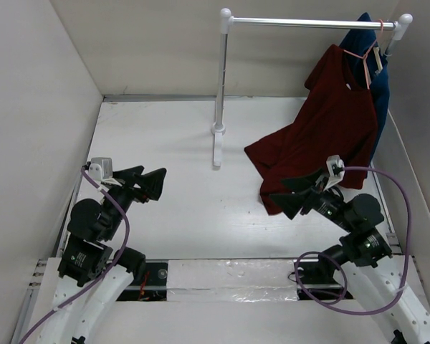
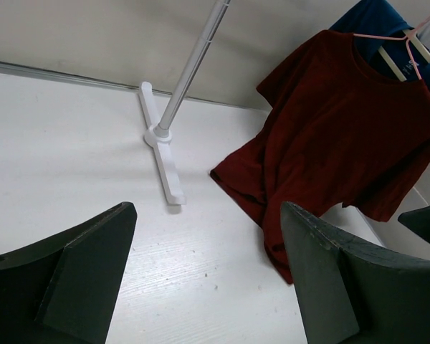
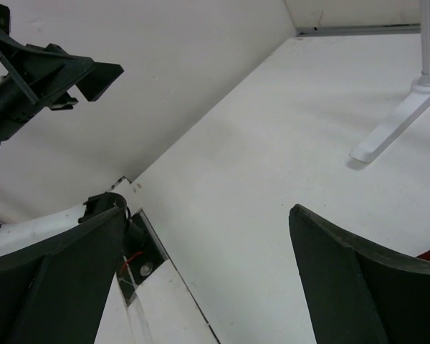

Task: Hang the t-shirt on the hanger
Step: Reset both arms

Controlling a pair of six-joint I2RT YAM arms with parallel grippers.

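Note:
The maroon t-shirt (image 1: 328, 125) hangs on the pink wire hanger (image 1: 363, 51) from the right end of the rail, its lower hem draped on the table. It also shows in the left wrist view (image 2: 344, 136) with the hanger (image 2: 405, 37) at its collar. My left gripper (image 1: 152, 183) is open and empty over the left of the table, its fingers (image 2: 86, 265) apart. My right gripper (image 1: 288, 193) is open and empty just in front of the shirt's lower hem, pointing left. Its fingers (image 3: 358, 287) are wide apart over bare table.
A white garment rack stands at the back: post and foot (image 1: 217, 136), horizontal rail (image 1: 308, 23). A navy-blue garment (image 1: 376, 79) hangs behind the t-shirt. White walls close in the left, back and right. A dark gap (image 1: 154, 276) lies between the arm bases.

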